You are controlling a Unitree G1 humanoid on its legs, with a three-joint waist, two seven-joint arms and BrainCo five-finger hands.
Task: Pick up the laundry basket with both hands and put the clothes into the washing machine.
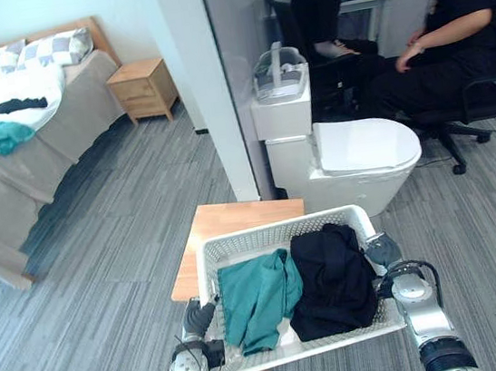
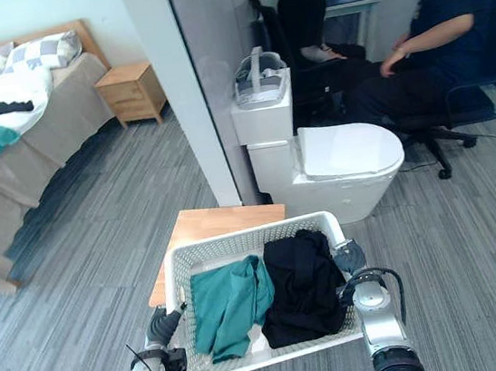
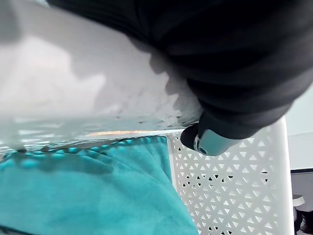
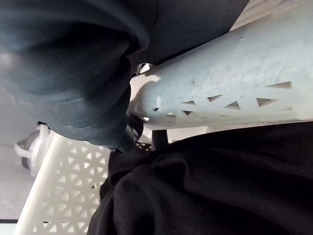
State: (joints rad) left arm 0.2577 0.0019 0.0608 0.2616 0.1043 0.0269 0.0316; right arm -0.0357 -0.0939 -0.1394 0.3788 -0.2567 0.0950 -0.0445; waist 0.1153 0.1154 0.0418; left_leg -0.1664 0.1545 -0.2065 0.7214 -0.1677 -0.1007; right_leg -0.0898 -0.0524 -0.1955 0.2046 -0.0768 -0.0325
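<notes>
A white perforated laundry basket (image 1: pixel 281 230) is held up in front of me, above a low wooden table. Inside it a teal garment (image 1: pixel 258 296) lies on the left and a black garment (image 1: pixel 333 275) on the right. My left hand (image 1: pixel 197 318) grips the basket's left rim; in the left wrist view a fingertip (image 3: pixel 208 142) hooks over the rim beside the teal garment (image 3: pixel 88 191). My right hand (image 1: pixel 383 250) holds the right rim (image 4: pixel 220 93), with the black garment (image 4: pixel 210 186) just below it.
A low wooden table (image 1: pixel 234 219) stands under the basket's far edge. Beyond it are a white toilet (image 1: pixel 354 158) and a white wall end (image 1: pixel 207 81). A bed (image 1: pixel 13 134) and nightstand (image 1: pixel 145 87) are at the left. Two people (image 1: pixel 447 31) sit at the back right.
</notes>
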